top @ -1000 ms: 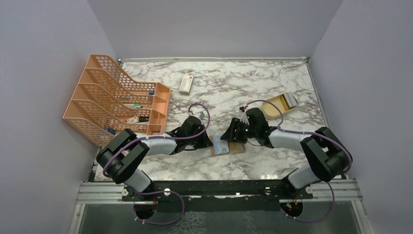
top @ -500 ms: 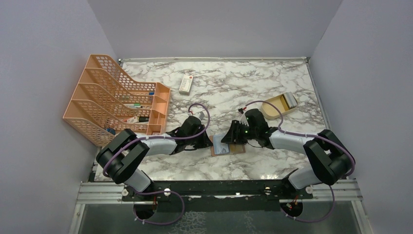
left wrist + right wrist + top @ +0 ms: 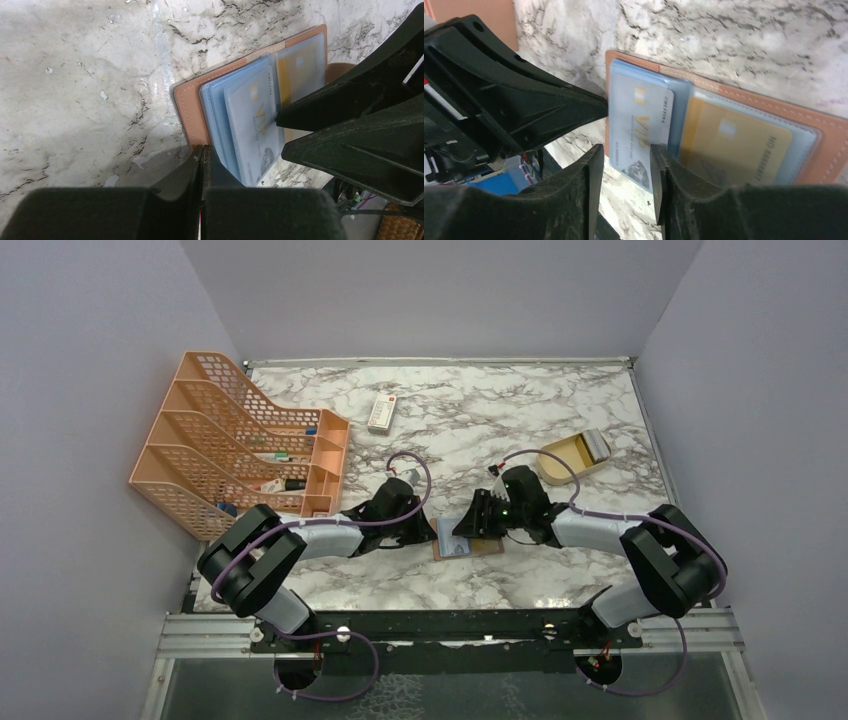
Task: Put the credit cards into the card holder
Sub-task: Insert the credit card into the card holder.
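Overhead, the card holder (image 3: 484, 545) lies open on the counter (image 3: 450, 430). Left wrist: the left tool (image 3: 202, 151), pressed together, should pin its edge. Right wrist: the right tool (image 3: 625, 151), parted astride the pale card (image 3: 639, 125), should slide it straight.

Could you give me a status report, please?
Left gripper shut at wallet edge. Right gripper slightly open over silver card, lying in wallet. Nothing in the way.
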